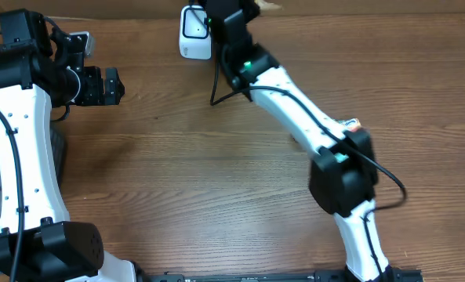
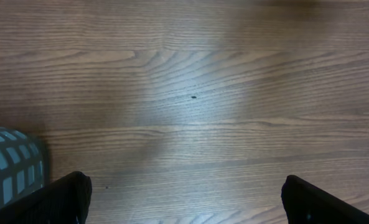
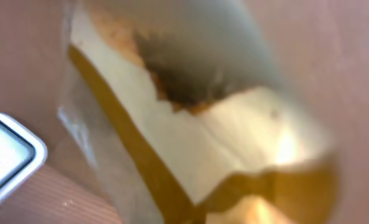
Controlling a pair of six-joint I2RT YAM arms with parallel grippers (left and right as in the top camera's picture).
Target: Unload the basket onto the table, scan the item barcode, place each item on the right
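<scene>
Only the right wrist view shows the packet [image 3: 190,124], blurred yellow and white, pinched in the closed right end effector [image 1: 244,8] beside the white scanner [image 1: 194,35]; the left end effector [image 2: 187,198] hangs spread above the table [image 2: 190,74]; a gridded basket [image 2: 10,165] corner hides its contents.

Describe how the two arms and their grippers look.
The left arm and right arm have white links and black joint housings with small green lights. Thin black cables run along each. The left gripper is black with blocky fingers; the right gripper is black too.
</scene>
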